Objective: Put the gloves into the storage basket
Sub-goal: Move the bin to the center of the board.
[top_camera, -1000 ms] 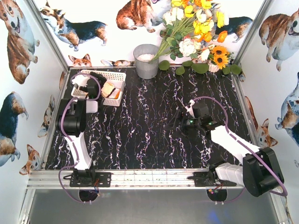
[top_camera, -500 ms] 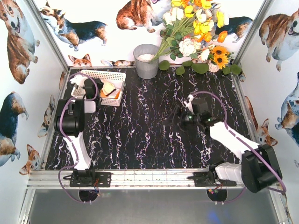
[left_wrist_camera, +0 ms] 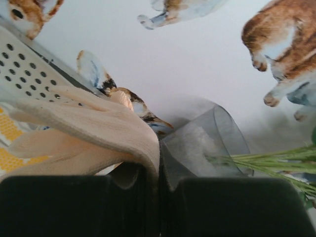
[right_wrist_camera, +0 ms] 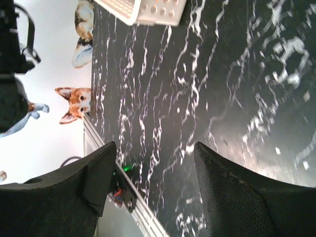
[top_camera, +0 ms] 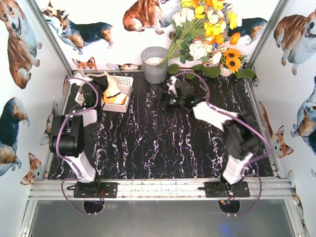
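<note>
left gripper (left_wrist_camera: pixel 158 185) pinched shut on peach-tan glove (left_wrist_camera: pixel 94 123) edge over white storage basket (top_camera: pixel 125 79); thin grip may slip, glove landing outside rim. right gripper (right_wrist_camera: pixel 154 170) wide, empty.

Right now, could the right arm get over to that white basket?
Probably yes: the right gripper, open and empty, has only bare table between it and the storage basket. But the left gripper, shut on a glove, hangs over the basket, so the arms might collide.
</note>
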